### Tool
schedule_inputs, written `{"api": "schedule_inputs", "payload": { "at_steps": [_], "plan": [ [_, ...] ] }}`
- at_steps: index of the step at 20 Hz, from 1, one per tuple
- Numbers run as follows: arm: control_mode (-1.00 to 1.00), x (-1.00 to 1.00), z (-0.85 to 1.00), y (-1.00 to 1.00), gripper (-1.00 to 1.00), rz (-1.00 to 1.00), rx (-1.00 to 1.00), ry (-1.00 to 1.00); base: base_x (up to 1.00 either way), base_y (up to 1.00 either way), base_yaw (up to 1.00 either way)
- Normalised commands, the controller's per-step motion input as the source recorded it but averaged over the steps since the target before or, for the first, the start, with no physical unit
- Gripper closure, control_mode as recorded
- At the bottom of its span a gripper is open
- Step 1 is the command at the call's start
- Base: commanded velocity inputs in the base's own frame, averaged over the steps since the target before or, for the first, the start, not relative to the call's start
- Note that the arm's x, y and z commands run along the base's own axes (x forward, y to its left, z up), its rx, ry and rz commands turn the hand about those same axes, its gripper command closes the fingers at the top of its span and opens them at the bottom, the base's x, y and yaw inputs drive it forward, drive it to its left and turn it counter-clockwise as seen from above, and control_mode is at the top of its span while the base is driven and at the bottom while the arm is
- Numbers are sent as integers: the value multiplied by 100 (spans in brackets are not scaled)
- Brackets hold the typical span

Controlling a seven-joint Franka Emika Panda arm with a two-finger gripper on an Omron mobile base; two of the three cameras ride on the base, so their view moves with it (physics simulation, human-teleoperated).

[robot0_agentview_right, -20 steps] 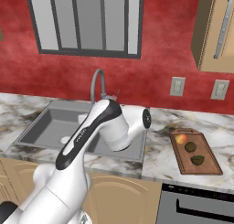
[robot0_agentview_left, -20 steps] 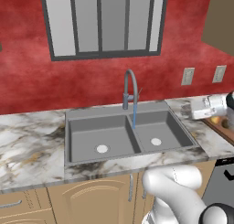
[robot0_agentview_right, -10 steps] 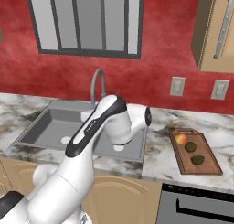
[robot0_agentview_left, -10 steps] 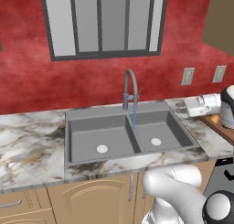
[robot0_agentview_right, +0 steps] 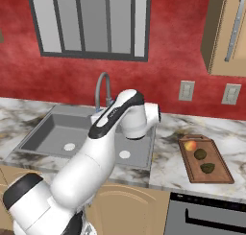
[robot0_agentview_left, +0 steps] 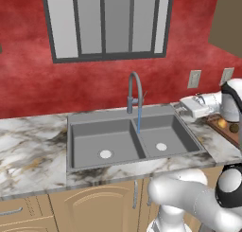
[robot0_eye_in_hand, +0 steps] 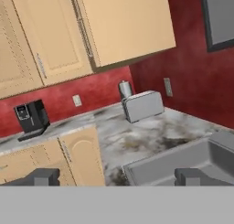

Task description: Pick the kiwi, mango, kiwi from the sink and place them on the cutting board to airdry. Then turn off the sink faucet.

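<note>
The grey sink (robot0_agentview_left: 75, 146) holds no fruit in either basin. A thin blue stream runs from the faucet (robot0_agentview_left: 135, 91) into the right basin. On the cutting board (robot0_agentview_right: 218, 175), right of the sink, lie the mango (robot0_agentview_right: 191, 145) and two kiwis (robot0_agentview_right: 200, 154) (robot0_agentview_right: 208, 168). My gripper (robot0_agentview_left: 182, 104) hovers over the counter between board and faucet, level with the spout and pointing left. In the hand view its fingertips (robot0_eye_in_hand: 43, 176) stand wide apart, open with nothing between them. My arm hides part of the right basin in the right base view.
A toaster (robot0_eye_in_hand: 142, 105) and a metal canister (robot0_eye_in_hand: 124, 88) stand on the marble counter by the wall, a coffee machine (robot0_eye_in_hand: 31, 118) farther along. Wall cabinets hang above. Two outlets (robot0_agentview_right: 186, 90) sit on the red wall behind the board.
My hand has drifted left from above the cutting board's edge toward the faucet, the jaws staying open. The fruits and the running water are unchanged.
</note>
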Motion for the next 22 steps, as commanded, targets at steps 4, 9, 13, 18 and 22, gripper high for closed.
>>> {"api": "schedule_inputs", "payload": {
  "at_steps": [4,9,13,18,22],
  "plan": [
    [-100,12,0,0,-100,19,2,-10,0,0,0],
    [-100,15,0,0,-100,4,7,-9,0,0,0],
    [-100,16,-1,0,-100,0,10,-6,0,0,0],
    [-100,20,-5,3,-100,-4,7,-2,0,0,0],
    [-100,21,-1,1,-100,-4,6,0,0,0,0]
  ]
}}
